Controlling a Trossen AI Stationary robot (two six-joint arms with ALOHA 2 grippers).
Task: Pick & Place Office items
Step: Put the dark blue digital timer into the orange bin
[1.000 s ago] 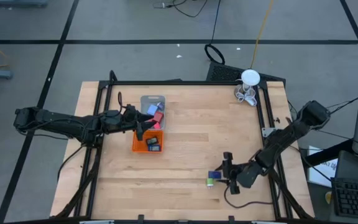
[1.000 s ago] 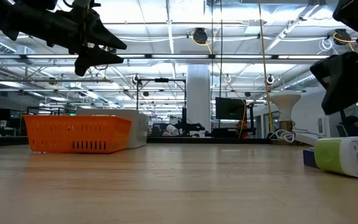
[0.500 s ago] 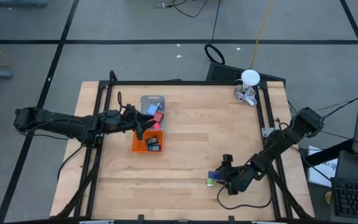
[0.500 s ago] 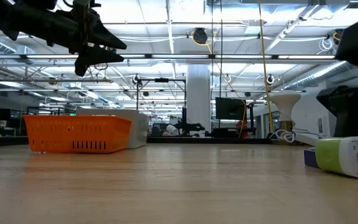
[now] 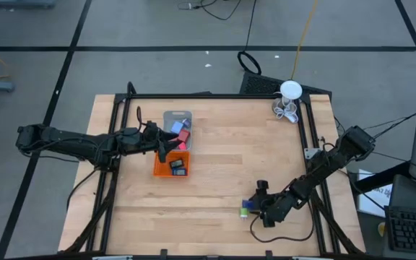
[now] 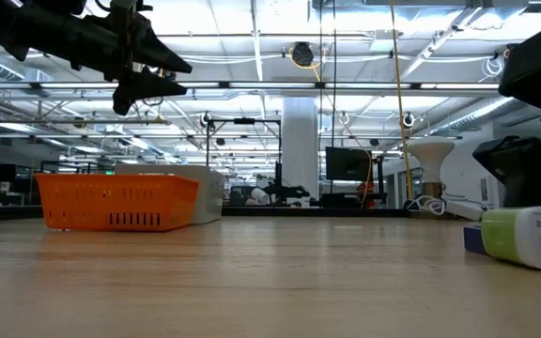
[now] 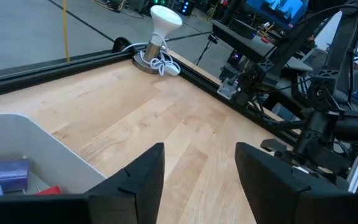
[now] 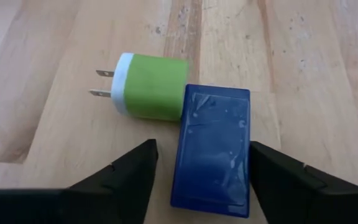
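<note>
Fingers (image 8: 123, 180) of right gripper (image 8: 201, 186) apparently straddle blue block (image 8: 213, 149), untouched.

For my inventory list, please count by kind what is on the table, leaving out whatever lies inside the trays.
Trays: 2, the grey tray and the orange tray
Loose office items: 2, the green plug and the blue block
White bulb with wire loops: 1
Total: 5
</note>
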